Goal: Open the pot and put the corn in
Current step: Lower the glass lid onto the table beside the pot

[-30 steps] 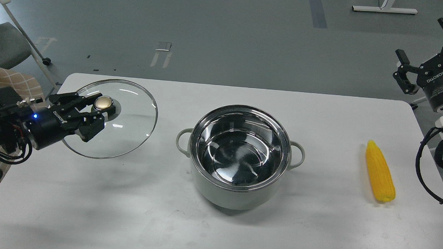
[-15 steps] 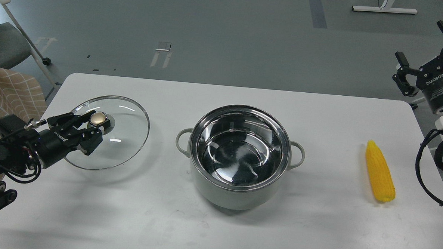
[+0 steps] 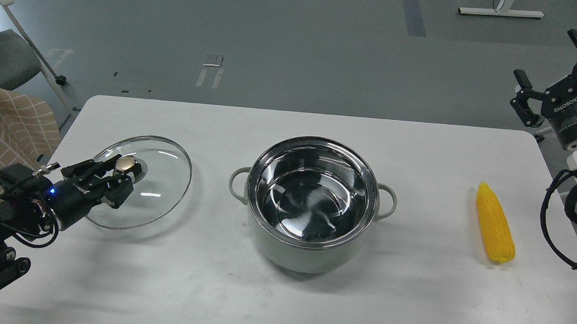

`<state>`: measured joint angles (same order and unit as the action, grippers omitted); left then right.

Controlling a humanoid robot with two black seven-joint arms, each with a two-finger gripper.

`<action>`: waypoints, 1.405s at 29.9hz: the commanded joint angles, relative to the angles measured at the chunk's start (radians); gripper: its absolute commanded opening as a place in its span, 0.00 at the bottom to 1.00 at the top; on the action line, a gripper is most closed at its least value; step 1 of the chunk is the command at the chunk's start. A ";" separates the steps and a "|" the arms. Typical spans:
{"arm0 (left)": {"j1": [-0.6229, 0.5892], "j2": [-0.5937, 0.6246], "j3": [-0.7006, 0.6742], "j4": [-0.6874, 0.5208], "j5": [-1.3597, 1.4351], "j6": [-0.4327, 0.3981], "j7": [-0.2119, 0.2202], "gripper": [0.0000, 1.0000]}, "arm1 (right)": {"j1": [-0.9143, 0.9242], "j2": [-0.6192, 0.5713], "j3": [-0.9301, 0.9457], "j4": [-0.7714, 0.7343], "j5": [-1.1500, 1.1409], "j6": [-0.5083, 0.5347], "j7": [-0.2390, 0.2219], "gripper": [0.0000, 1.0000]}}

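The pale grey-green pot [image 3: 309, 250] stands open at the middle of the white table, its shiny steel inside empty. Its glass lid [image 3: 163, 186] is at the left of the table, low over or on the surface. My left gripper [image 3: 120, 174] is shut on the lid's gold knob [image 3: 124, 163]. The yellow corn [image 3: 495, 223] lies on the table at the right, pointed end away from me. My right gripper [image 3: 548, 61] is open and empty, raised beyond the table's far right corner, well above the corn.
The white table [image 3: 282, 298] has a rounded far edge. A grey chair [image 3: 5, 57] and a checked cloth [image 3: 12, 130] are off its left side. Black cables [image 3: 559, 208] hang by the right edge.
My left gripper has carried the lid down and toward me, from raised above the table's left part to low at the surface. The right gripper has shifted slightly down.
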<state>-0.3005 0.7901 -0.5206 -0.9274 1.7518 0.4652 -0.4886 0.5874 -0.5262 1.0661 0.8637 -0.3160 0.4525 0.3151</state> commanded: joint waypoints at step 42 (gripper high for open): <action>0.041 -0.032 0.005 0.081 -0.015 0.023 0.000 0.74 | 0.000 0.002 0.000 -0.002 0.000 0.000 0.001 1.00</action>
<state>-0.2613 0.7578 -0.5154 -0.8467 1.7349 0.4888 -0.4888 0.5860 -0.5234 1.0661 0.8621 -0.3160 0.4525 0.3154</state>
